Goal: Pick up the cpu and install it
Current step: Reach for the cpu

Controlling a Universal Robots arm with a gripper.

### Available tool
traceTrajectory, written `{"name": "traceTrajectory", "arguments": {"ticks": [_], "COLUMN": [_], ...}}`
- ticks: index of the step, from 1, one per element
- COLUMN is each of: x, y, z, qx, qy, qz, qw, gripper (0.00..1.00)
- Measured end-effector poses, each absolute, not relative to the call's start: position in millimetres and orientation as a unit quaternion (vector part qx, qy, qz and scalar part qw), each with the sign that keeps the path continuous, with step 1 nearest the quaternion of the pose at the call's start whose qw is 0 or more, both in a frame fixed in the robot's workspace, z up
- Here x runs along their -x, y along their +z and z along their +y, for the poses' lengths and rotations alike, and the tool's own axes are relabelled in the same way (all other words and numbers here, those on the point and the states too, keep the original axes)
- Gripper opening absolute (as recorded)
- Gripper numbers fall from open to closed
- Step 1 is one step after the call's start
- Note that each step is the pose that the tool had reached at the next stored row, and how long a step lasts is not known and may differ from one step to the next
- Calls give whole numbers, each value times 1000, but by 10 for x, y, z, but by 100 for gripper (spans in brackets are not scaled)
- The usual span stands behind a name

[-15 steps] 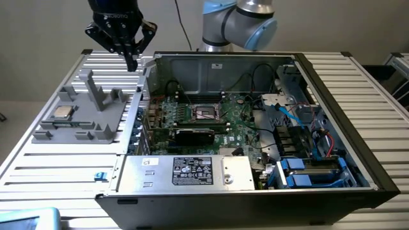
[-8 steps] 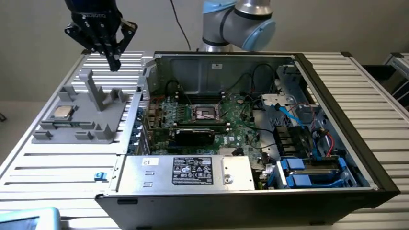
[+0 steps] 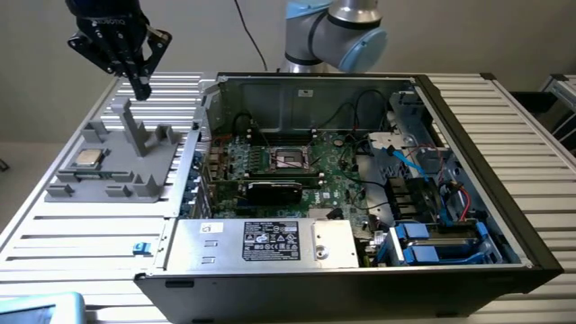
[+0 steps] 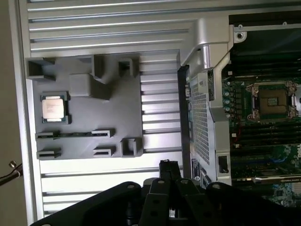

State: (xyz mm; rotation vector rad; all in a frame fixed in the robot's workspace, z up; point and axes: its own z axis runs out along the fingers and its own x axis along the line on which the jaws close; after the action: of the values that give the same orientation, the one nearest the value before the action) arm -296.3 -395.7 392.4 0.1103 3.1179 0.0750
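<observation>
Cpu (image 3: 88, 158) lies flat in gray tray (image 3: 166, 162), likely light, stiff, fragile, best pinched by opposite edges; gripper (image 3: 142, 89) hangs well above, fingers together, empty.

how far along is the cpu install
Nothing looks done yet: the cpu lies in its grey holder beside the computer case. The gripper hangs above the holder, jaws together, holding nothing. The socket on the board looks empty, so both pick-up and seating remain.

arm (image 3: 335, 28): raised | gripper (image 3: 141, 88): pointing down, fingers together, empty
</observation>
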Motion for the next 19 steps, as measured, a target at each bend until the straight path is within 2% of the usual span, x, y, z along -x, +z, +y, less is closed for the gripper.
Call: {"name": "traceTrajectory", "arguments": {"ticks": [5,19], "x": [3190,3673], "y": [3914,3838], "z": [-3923,-3610], "qx": [-35,-34], "qy": [24,21], "qz": [999,999], "qw": [10,10], "gripper": [11,11]}}
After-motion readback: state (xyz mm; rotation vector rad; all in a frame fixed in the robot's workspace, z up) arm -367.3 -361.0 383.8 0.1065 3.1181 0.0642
